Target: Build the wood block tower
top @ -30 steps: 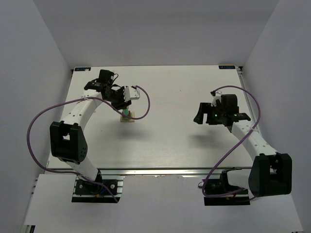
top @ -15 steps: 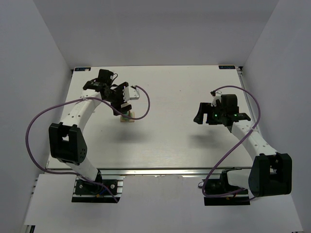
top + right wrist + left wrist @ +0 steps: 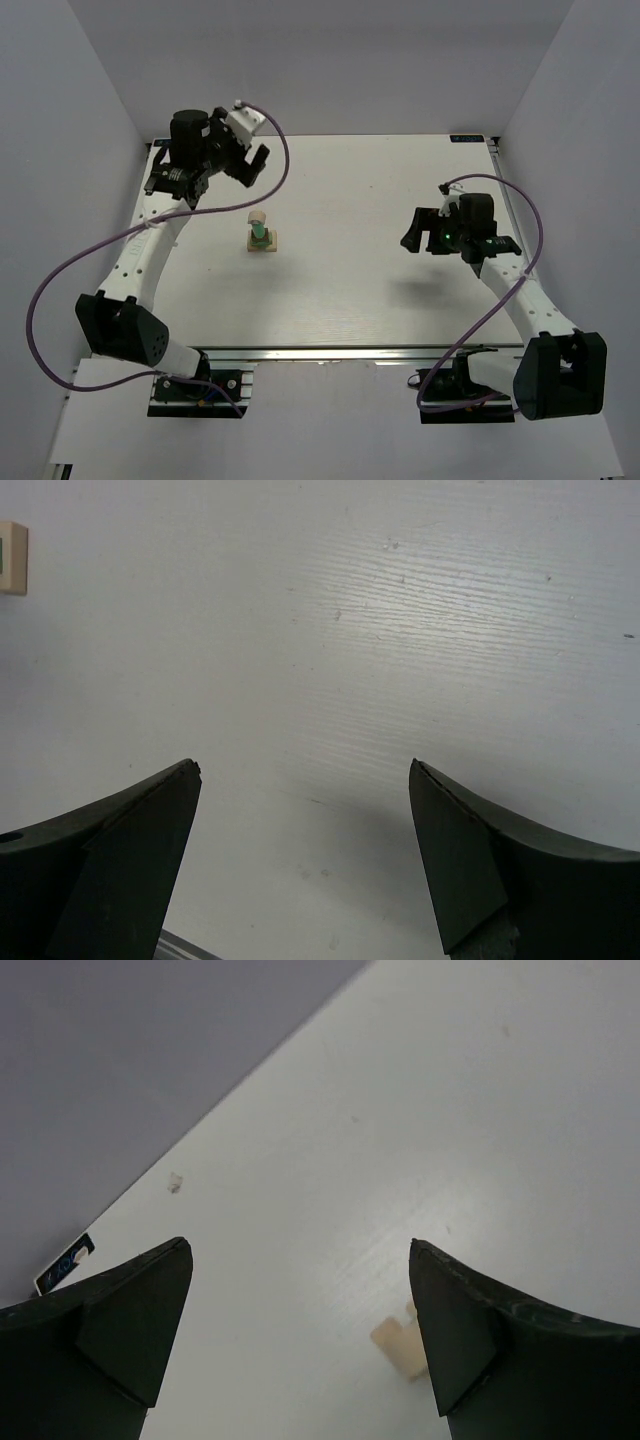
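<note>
Tan and mint-green wood block tower (image 3: 261, 236); white table (image 3: 380, 280); purple cable (image 3: 60, 270); grey wall (image 3: 300, 60).

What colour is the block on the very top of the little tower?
The top block is light tan, seen best from the top camera.

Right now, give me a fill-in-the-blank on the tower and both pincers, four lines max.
The left pincer is ___ and touches no block.
In the top view the wood block tower stands on the ___ half of the table.
Just under the tan top block sits a ___ block.
The right pincer grips ___.
Missing words: open; left; green; nothing.
</note>
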You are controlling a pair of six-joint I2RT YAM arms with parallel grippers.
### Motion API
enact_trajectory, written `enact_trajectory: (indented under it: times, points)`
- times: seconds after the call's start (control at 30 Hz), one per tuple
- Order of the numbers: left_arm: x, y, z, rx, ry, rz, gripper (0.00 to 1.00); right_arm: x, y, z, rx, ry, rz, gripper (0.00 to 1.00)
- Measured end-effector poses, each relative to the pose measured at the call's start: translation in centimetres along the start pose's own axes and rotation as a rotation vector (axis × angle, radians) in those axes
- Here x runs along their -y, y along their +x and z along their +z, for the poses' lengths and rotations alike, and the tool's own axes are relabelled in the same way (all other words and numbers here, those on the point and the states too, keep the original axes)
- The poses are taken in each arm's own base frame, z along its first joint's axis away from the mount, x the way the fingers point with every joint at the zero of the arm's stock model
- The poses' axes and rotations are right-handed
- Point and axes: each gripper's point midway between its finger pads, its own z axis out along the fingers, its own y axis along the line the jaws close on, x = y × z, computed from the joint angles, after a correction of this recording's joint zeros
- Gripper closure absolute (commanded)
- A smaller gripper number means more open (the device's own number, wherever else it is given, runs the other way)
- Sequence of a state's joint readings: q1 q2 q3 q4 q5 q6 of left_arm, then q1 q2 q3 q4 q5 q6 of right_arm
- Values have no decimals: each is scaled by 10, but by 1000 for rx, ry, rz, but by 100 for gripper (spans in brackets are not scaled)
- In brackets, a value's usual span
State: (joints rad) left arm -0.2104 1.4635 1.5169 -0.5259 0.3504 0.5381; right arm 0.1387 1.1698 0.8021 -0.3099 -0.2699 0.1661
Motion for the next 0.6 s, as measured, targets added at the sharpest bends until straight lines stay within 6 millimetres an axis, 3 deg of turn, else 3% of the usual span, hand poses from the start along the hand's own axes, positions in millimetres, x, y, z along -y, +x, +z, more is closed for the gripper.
enact_trajectory:
  times: [0.07, 0.13, 0.23, 0.3, 0.4, 0.43, 0.5, 0.6]
  points:
    - [-24, -13, 2, 33, -133, -153, 2, 1, -4, -2, 19, 17, 12, 11]
    - [-49, -11, 2, 36, -307, -374, 2, 4, -8, -4, 37, 39, 30, 11]
    - [-72, 21, -6, -13, -557, -672, 2, 8, -14, -7, 71, 75, 53, 11]
    - [-69, 62, -18, -60, -690, -812, 2, 9, -21, -12, 103, 96, 67, 11]
    - [-42, 133, -53, -173, -852, -938, 2, 11, -28, -19, 161, 120, 74, 11]
    - [-33, 146, -66, -195, -887, -959, 2, 12, -29, -21, 172, 125, 76, 11]
    - [-23, 160, -98, -184, -969, -1001, 2, 12, -30, -25, 189, 133, 78, 11]
    - [-27, 148, -136, -59, -1074, -1058, 2, 15, -29, -27, 209, 150, 77, 11]
